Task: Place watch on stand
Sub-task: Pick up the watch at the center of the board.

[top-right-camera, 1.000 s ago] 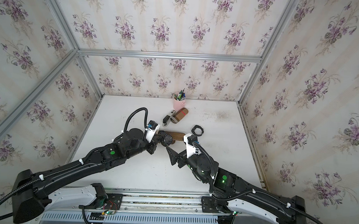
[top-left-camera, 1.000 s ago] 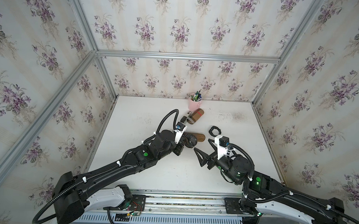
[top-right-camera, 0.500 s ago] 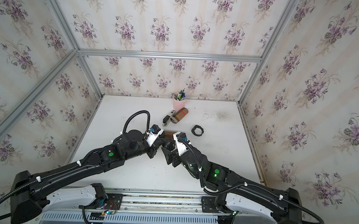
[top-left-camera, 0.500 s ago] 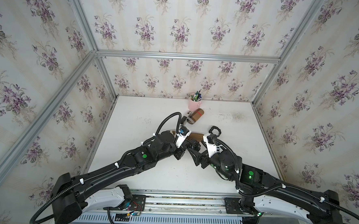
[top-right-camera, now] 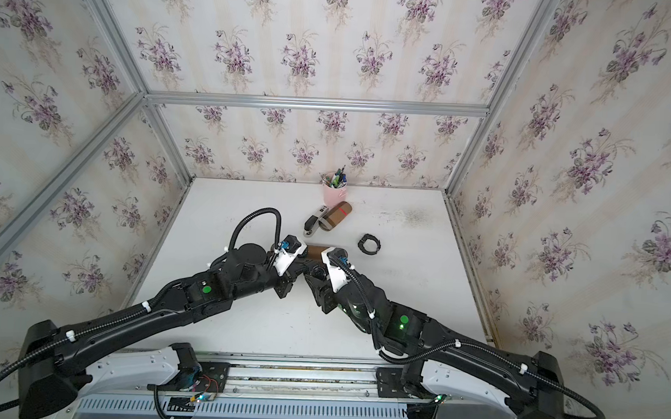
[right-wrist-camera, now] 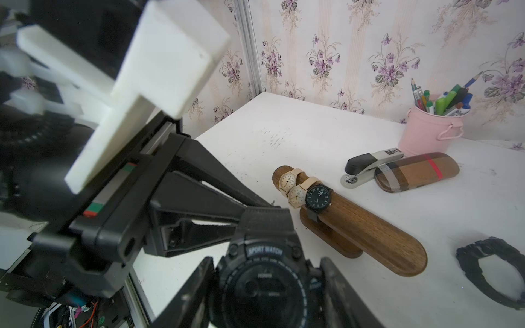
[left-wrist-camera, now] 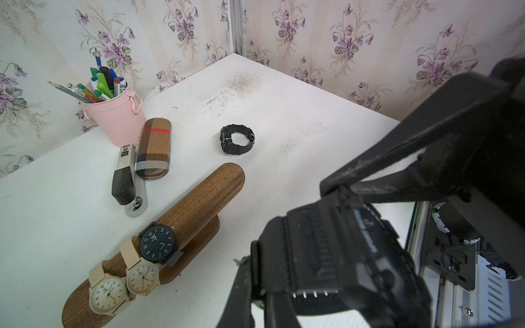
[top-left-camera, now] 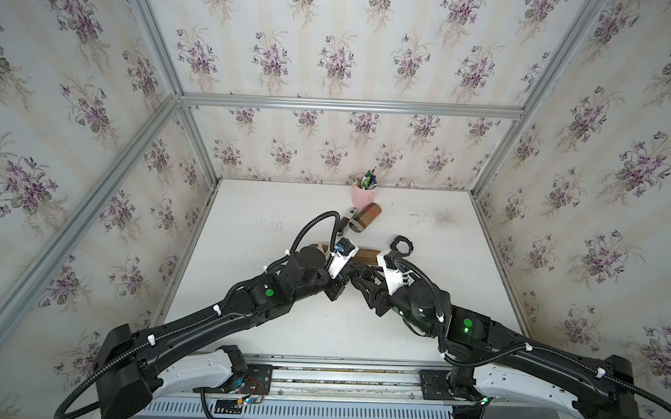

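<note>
A black sport watch hangs above the table in front of the stand. My left gripper is shut on its strap. My right gripper has a finger on each side of the watch case, and both appear to touch it. In both top views the two grippers meet at the watch. The dark-brown wooden stand carries two cream watches and one black-faced watch at one end. Its other end is bare.
A second black watch lies on the table beyond the stand's bare end. Behind the stand are a stapler, a tan plaid case and a pink pen cup by the back wall.
My right arm has moved left to meet the left gripper, and its jaws have narrowed around the watch case. The left gripper has stayed shut on the strap.
</note>
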